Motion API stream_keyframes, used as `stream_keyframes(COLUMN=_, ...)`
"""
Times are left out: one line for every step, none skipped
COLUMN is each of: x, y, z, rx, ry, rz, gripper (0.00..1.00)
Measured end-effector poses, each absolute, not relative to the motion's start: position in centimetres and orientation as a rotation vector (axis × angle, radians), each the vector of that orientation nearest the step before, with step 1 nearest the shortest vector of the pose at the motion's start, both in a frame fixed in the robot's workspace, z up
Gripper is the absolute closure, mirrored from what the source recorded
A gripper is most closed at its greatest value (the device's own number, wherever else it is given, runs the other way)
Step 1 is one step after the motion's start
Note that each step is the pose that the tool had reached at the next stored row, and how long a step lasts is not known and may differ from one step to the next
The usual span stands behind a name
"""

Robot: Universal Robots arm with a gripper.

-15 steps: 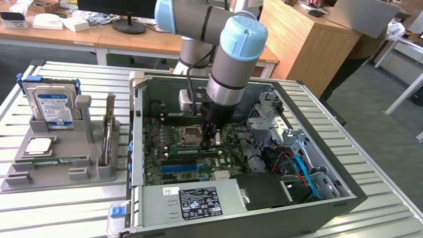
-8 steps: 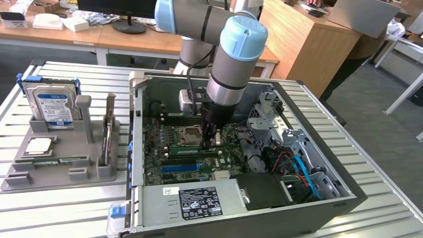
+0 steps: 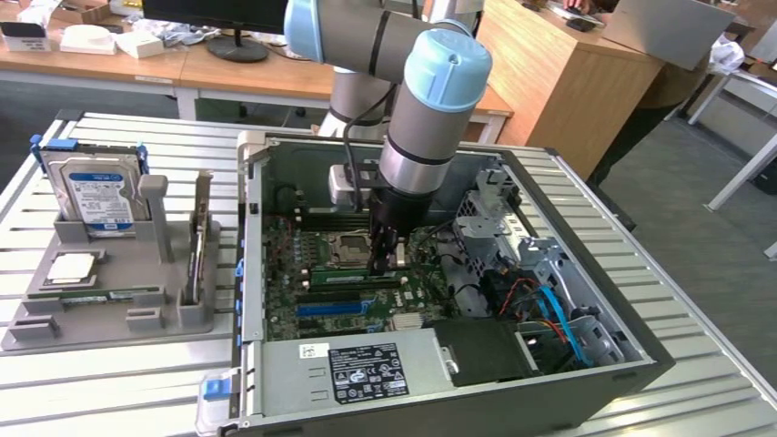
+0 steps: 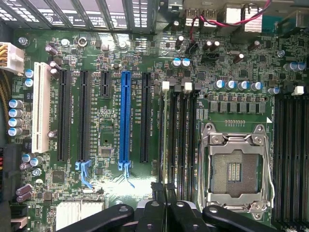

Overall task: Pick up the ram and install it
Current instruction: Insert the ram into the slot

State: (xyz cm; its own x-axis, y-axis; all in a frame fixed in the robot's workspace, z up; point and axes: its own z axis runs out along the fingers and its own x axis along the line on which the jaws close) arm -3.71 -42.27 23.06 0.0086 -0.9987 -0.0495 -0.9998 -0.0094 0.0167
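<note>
Inside the computer case (image 3: 631,350), the end effector (image 3: 386,260) — closed up — apparently clamps the ram (image 3: 346,276) above the motherboard (image 3: 295,248).

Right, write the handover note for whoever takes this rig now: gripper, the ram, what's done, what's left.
Gripper: shut, down inside the open PC case, tips at the memory slots beside the empty processor socket.
Ram: a green stick lying along a slot, one end at the fingertips in the exterior view. Whether it is gripped or only pressed, cannot tell.
Done: ram is at its slot on the board.
Left: full seating and latching are not confirmed.
Note: another thin green strip sits in the grey tray on the exterior view's left, below the hard drive.
</note>
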Motion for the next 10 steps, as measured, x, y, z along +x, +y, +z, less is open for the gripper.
stream_keyframes(x=-3.7, y=-42.27, z=23.06, rx=-2.216, ry=2.193, rz=0.073, gripper=0.89)
stream_keyframes(x=-3.71, y=-42.27, z=23.07, rx=-2.217, ry=2.192, rz=0.073, gripper=0.89)
stream_keyframes(x=-3.7, y=-42.27, z=23.07, rx=-2.218, ry=2.192, rz=0.073, gripper=0.89)
stream_keyframes(x=-3.71, y=-42.27, z=23.07, rx=-2.218, ry=2.192, rz=0.073, gripper=0.89)
stream_keyframes(x=-3.71, y=-42.28, z=23.05, rx=-2.218, ry=2.192, rz=0.073, gripper=0.89)
stream_keyframes(x=-3.7, y=-42.27, z=22.96, rx=-2.218, ry=2.191, rz=0.073, gripper=0.89)
stream_keyframes(x=-3.71, y=-42.27, z=22.95, rx=-2.218, ry=2.191, rz=0.073, gripper=0.89)
stream_keyframes(x=-3.71, y=-42.27, z=22.93, rx=-2.218, ry=2.191, rz=0.073, gripper=0.89)
stream_keyframes(x=-3.71, y=-42.27, z=22.91, rx=-2.218, ry=2.191, rz=0.074, gripper=0.89)
stream_keyframes(x=-3.71, y=-42.27, z=22.89, rx=-2.218, ry=2.191, rz=0.074, gripper=0.89)
